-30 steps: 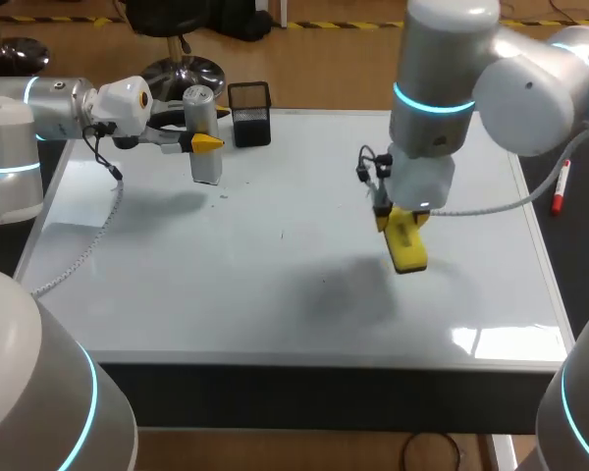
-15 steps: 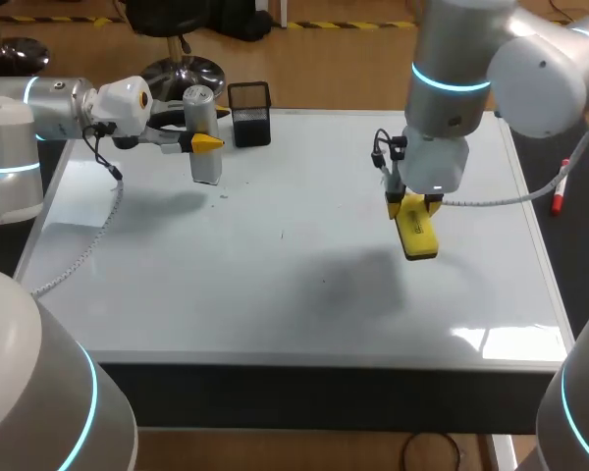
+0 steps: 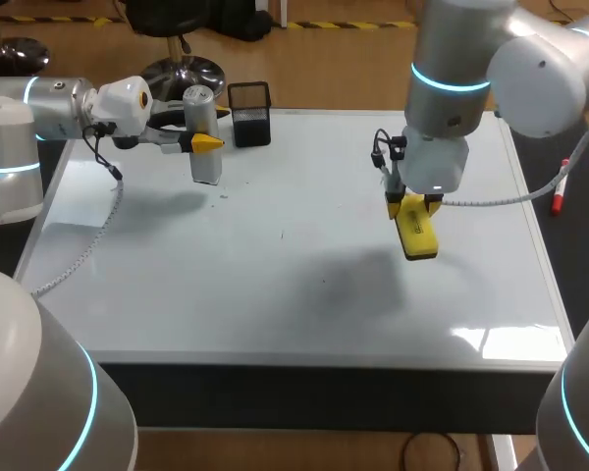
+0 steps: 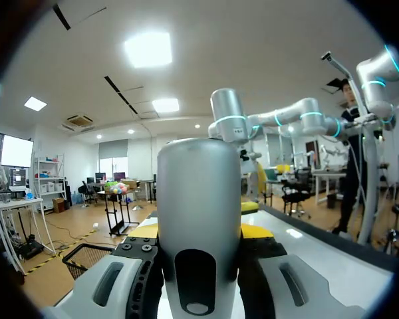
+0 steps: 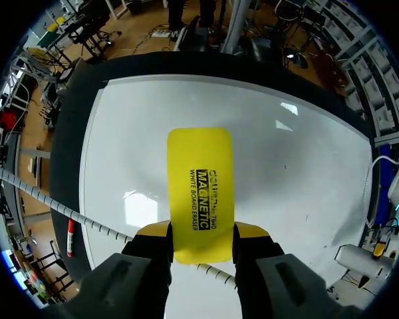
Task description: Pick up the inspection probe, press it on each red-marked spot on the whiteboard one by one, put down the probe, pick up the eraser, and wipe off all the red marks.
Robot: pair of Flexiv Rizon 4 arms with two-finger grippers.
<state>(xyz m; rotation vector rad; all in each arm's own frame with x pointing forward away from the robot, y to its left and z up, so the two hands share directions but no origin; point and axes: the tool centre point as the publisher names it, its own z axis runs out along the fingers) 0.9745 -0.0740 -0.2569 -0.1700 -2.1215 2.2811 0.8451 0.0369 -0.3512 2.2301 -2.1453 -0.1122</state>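
The inspection probe (image 3: 202, 137), a grey upright cylinder, hangs over the far left part of the whiteboard (image 3: 275, 275). My left gripper (image 3: 206, 143) is shut on its middle. In the left wrist view the probe (image 4: 199, 199) stands between the yellow tips of the left gripper (image 4: 199, 232). My right gripper (image 3: 409, 204) is shut on one end of the yellow eraser (image 3: 417, 237), which hangs above the board right of the middle and casts a shadow on it. From the right wrist, the eraser (image 5: 201, 186) sticks out ahead of the right gripper (image 5: 201, 234). I see no red marks on the board.
A black mesh pen holder (image 3: 249, 113) stands at the board's far edge, just right of the probe. A red marker (image 3: 561, 191) lies beyond the board's right edge; this marker (image 5: 71, 237) also shows from the right wrist. Tiny dark specks (image 3: 282, 234) dot the board.
My right gripper carried the eraser a little to the right and farther back, then stopped. The left arm and probe have not moved.
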